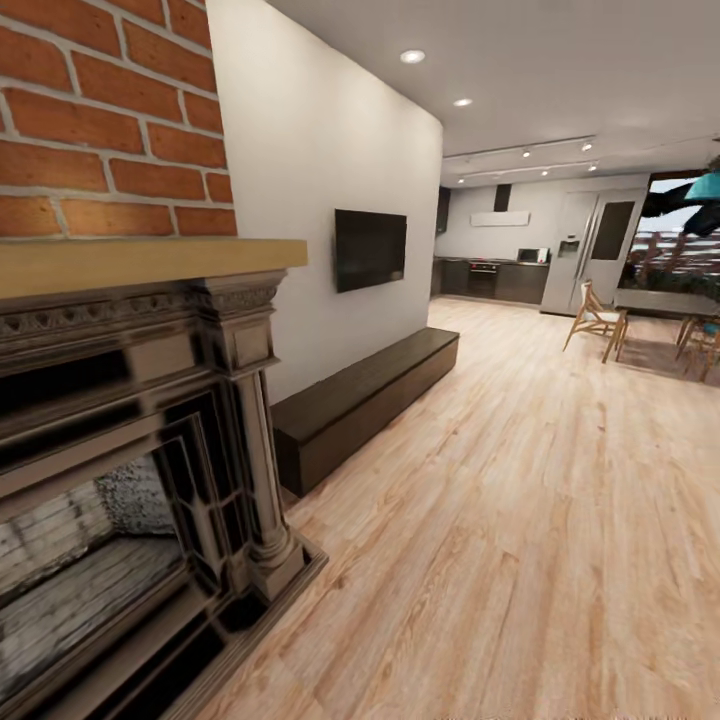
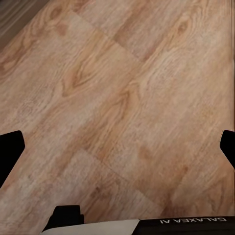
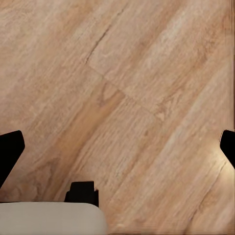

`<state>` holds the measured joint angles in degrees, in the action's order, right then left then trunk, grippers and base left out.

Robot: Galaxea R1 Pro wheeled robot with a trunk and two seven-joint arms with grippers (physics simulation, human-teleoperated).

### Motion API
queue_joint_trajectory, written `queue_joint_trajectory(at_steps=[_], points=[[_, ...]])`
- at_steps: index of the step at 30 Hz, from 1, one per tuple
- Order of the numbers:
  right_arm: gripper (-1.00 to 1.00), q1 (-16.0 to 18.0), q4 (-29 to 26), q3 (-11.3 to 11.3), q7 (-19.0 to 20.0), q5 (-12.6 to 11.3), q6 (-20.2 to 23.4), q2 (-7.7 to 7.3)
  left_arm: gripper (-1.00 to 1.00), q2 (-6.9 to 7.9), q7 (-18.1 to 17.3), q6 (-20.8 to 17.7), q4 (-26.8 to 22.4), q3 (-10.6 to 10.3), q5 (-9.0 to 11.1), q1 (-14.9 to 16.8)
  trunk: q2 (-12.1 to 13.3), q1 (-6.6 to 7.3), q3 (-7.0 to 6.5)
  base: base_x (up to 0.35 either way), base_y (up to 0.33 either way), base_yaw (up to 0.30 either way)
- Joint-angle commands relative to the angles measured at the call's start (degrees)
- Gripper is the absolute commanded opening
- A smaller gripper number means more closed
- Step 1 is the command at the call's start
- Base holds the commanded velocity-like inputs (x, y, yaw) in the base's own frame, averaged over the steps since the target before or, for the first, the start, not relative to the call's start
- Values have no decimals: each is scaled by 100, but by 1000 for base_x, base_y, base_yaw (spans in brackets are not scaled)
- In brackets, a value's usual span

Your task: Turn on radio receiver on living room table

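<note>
Below, my left gripper (image 2: 117,142) and right gripper (image 3: 117,142) hang spread and empty over light wood plank floor (image 1: 520,520); beyond, an ornate dark fireplace (image 1: 150,450), long dark low bench (image 1: 365,395), distant kitchen. No radio in sight; presumably light, glossy, slippery: press, don't squeeze.

Living room: light wood plank floor (image 1: 520,480), pale wall (image 1: 310,150).
</note>
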<state>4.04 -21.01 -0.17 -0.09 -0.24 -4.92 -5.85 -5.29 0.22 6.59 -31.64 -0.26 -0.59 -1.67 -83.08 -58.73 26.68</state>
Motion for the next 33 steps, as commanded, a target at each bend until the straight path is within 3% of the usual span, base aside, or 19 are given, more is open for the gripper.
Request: queue_joint_trajectory(at_steps=[1,33], points=[[100,0,0,-2,0,-1,0,2,100,0,2,0,0,0,-1,0,0,0,-2,0,0,-261],[100,0,0,-9,0,-2,0,-2,100,2,4,-9,0,0,6,0,0,0,-12,0,0,-272]])
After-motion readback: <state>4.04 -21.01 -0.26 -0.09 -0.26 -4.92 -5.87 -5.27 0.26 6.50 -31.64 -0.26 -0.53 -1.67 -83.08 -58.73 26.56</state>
